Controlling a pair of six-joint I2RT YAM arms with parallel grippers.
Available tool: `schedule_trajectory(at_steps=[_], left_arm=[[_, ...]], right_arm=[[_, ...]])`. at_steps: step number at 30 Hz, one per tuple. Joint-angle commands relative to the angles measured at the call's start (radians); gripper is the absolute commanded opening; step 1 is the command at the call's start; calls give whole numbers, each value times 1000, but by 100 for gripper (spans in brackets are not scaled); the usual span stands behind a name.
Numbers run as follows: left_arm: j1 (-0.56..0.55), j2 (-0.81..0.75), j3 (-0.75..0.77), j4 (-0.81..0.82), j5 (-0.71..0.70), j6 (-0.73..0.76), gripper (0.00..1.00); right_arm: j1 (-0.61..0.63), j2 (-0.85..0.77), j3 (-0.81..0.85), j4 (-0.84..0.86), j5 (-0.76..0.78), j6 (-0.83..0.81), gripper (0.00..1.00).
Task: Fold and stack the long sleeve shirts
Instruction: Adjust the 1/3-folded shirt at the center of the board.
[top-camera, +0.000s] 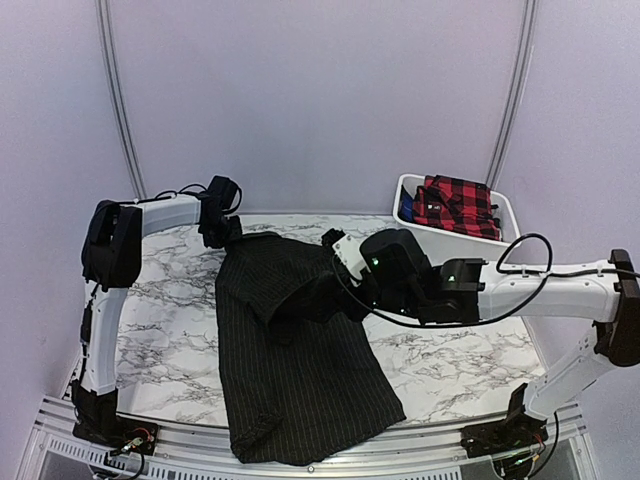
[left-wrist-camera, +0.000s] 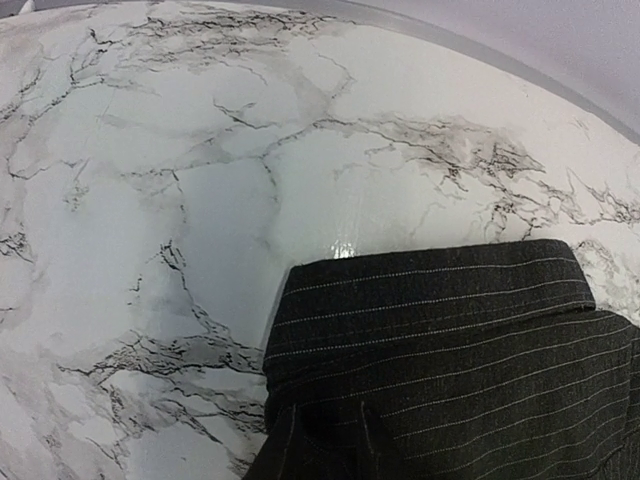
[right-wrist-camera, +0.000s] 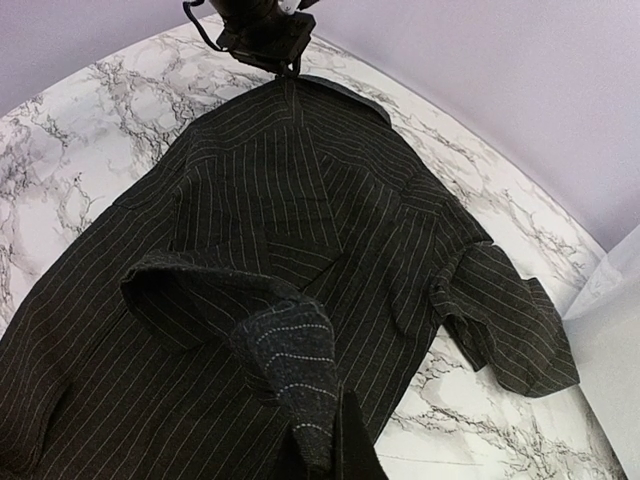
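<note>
Black pinstripe shirt (top-camera: 300, 370) lies spread on the marble table (top-camera: 160, 300), with the collar at the far left and the hem at the near edge. Left gripper (top-camera: 222, 228) sits at the collar, closing on it; the cloth rises to a peak at its tip. Right gripper (top-camera: 335, 243) is closed on a raised fold near the shirt's middle, and cloth hides its fingers. Plaid shirt (top-camera: 455, 205) lies in the white bin (top-camera: 508, 215), far right, apart from the table work.

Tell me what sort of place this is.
Probably a robot-training lab booth: a marble-patterned tabletop inside plain lilac walls, two white-and-black robot arms bolted at its edge, a black pinstriped shirt spread for folding.
</note>
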Motion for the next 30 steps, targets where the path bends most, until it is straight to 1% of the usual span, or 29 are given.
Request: schedule_trajectory(at_steps=[1,4,10,18,24,30], left_arm=[[0,16,21,-27,51,-2,19],[3,14,23,-27,56,1,17],[16,8,24,-25,43,3,0],[71,-29,15,25,30,17,0],[115,-75,-48,106,75,24,0],[154,-93,-143,156,91,-22,0]], right_arm=[[6,-11,63,-23,24,6,0],[5,-8,71,-26,28,0,0],[5,-7,81,-30,25,1,0],[7,-20,132,-41,11,-17,0],[18,-18,203,-31,-2,-70,0],[29,5,243,-1,32,-134,0]])
